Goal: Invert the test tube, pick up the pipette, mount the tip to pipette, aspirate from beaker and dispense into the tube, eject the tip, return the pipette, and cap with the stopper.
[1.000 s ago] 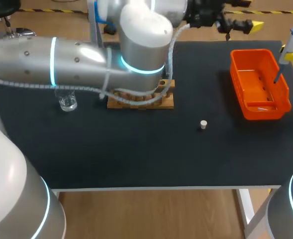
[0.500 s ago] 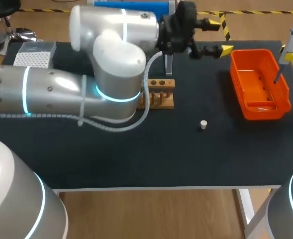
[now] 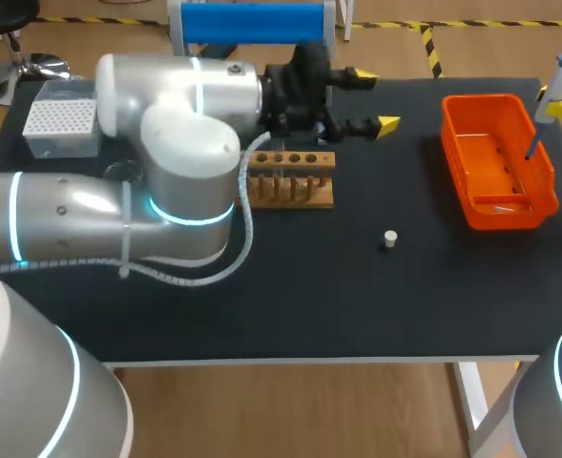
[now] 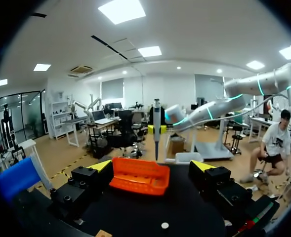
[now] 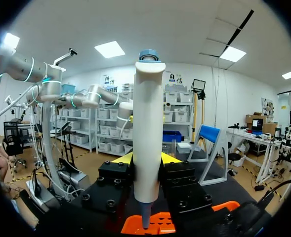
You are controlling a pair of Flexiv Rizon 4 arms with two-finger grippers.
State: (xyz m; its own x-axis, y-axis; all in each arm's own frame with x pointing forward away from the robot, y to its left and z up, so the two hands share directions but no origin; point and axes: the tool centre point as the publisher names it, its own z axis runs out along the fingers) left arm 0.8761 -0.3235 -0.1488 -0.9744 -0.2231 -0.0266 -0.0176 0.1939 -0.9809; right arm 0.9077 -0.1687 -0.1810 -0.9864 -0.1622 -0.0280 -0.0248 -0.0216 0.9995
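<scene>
My right gripper (image 3: 552,100) holds the white pipette (image 3: 559,81) upright at the far right, its lower end over the orange bin (image 3: 548,181). In the right wrist view, the pipette (image 5: 147,143) stands between the fingers of the right gripper (image 5: 146,159), which is shut on it. My left gripper (image 3: 374,98) hangs open and empty just behind the wooden tube rack (image 3: 292,179). The left gripper (image 4: 151,167) faces the orange bin (image 4: 139,175) and the pipette (image 4: 156,126). A small white stopper (image 3: 389,239) lies on the black mat, also seen as the stopper (image 4: 165,225).
A grey tip box (image 3: 61,124) sits at the far left. A clear beaker (image 3: 118,172) shows partly behind my left arm. A blue panel (image 3: 252,21) stands at the back edge. A thin pale piece (image 3: 502,205) lies on the bin's floor.
My left arm has swung back toward the left, and its open gripper has come from the far right-centre down to behind the rack, uncovering the tip box. The right arm and pipette have not moved.
</scene>
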